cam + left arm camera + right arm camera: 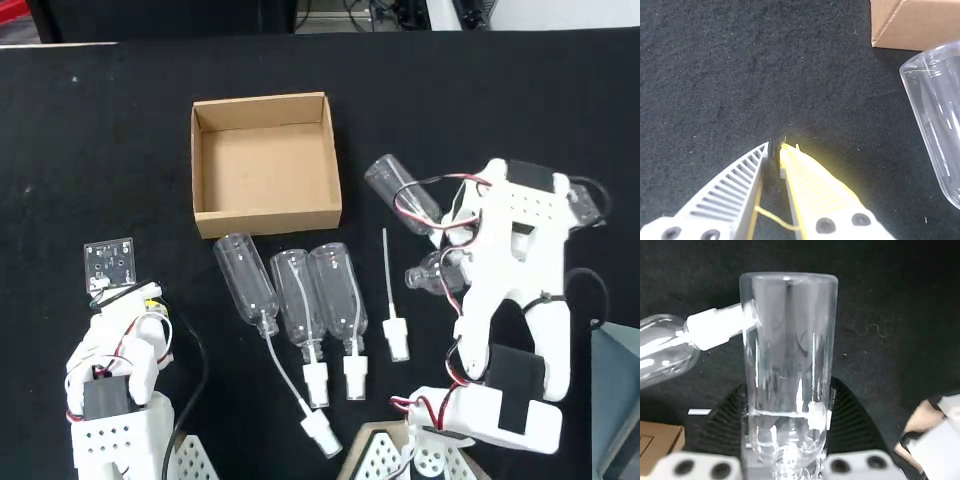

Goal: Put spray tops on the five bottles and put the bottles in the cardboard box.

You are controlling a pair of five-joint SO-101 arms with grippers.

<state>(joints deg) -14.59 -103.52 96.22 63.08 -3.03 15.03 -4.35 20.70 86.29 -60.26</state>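
The right gripper (790, 412) squeezes a bottle (787, 340). The loose spray top (396, 338) lies close by, toward the table's front edge, its tube pointing at the far edge.

I can read no text, number or brand from here. The small square pale plate (108, 263) on the black bench (80, 150) carries holes and small markings, and the brown cardboard box (265, 215) shows plain walls.

closed fingers (774, 150) on black table (715, 75), bottle (940, 125) near.
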